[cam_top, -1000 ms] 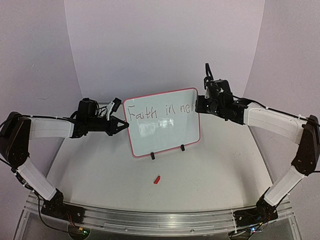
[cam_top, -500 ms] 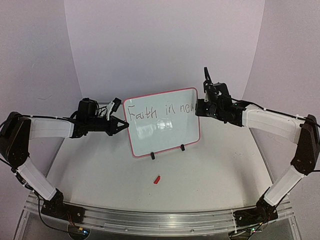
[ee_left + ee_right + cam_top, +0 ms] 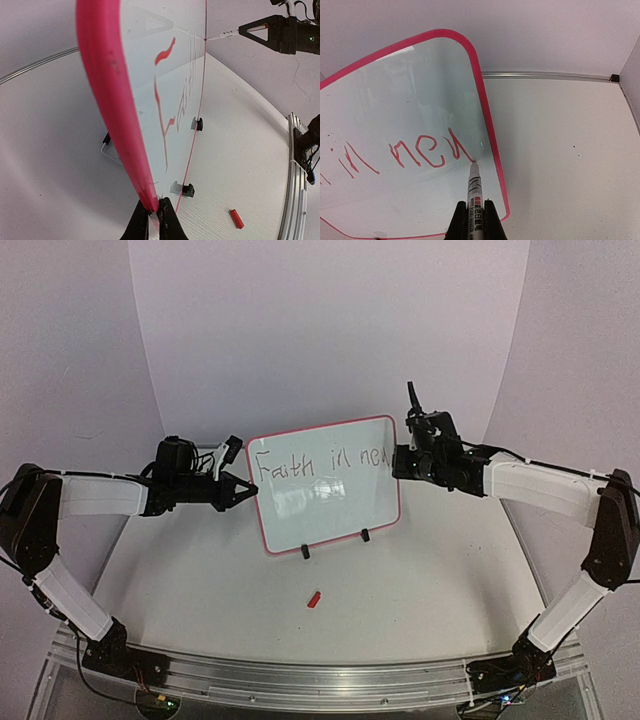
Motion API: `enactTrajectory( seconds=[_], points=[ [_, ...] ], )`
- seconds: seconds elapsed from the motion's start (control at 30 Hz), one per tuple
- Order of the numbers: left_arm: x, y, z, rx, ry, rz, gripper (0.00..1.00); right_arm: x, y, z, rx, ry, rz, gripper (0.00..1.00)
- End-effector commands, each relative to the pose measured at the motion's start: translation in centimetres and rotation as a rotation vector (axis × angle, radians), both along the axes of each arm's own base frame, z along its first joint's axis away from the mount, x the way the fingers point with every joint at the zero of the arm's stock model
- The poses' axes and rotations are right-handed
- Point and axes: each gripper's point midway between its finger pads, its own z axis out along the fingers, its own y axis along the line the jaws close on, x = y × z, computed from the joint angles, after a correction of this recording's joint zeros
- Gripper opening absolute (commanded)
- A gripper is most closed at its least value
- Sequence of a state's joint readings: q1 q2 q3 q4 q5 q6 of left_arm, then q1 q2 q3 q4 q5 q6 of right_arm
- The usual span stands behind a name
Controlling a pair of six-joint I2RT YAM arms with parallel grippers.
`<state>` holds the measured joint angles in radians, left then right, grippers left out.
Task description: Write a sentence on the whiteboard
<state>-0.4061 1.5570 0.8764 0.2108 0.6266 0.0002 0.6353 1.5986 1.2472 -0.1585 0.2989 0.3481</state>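
Note:
The whiteboard (image 3: 325, 502) stands upright on two black feet at mid-table, with a pink-red rim. One line of red writing (image 3: 320, 462) reads "Faith in new", the last letter partly drawn. My left gripper (image 3: 243, 491) is shut on the board's left rim (image 3: 112, 100). My right gripper (image 3: 402, 455) is shut on a white marker (image 3: 476, 192), whose tip touches the board near its right rim at the end of the last stroke (image 3: 462, 150). The board also shows in the left part of the right wrist view (image 3: 405, 130).
A small red marker cap (image 3: 314, 598) lies on the table in front of the board; it also shows in the left wrist view (image 3: 236, 219). A metal rail (image 3: 320, 680) runs along the near edge. Curved white walls enclose the back.
My right gripper has moved slightly left and down along the board with the marker, adding strokes to the last letter of "new". The left arm and board have not moved.

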Motion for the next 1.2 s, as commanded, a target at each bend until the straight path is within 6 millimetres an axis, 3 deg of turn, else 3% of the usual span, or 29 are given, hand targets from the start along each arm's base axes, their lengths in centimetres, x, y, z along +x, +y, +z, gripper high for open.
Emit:
enactTrajectory(
  seconds=[0.0, 0.27, 0.6, 0.83, 1.17],
  points=[
    [0.8, 0.8, -0.9, 0.076, -0.041, 0.034, 0.00, 1.1, -0.1, 2.8, 0.012, -0.061, -0.024, 0.00],
    [0.8, 0.8, -0.9, 0.076, -0.042, 0.033, 0.00, 1.7, 0.2, 5.1, 0.016, -0.108, -0.016, 0.00],
    [0.8, 0.8, -0.9, 0.074, -0.038, 0.035, 0.00, 1.6, 0.3, 4.6, 0.020, -0.097, -0.012, 0.00],
    [0.9, 0.7, -1.2, 0.075, -0.030, 0.032, 0.00, -0.2, -0.1, 7.5, 0.074, -0.138, 0.032, 0.00],
    [0.9, 0.6, -1.3, 0.074, -0.025, 0.032, 0.00, -4.5, 1.3, 10.3, 0.221, -0.126, 0.206, 0.00]
  ],
)
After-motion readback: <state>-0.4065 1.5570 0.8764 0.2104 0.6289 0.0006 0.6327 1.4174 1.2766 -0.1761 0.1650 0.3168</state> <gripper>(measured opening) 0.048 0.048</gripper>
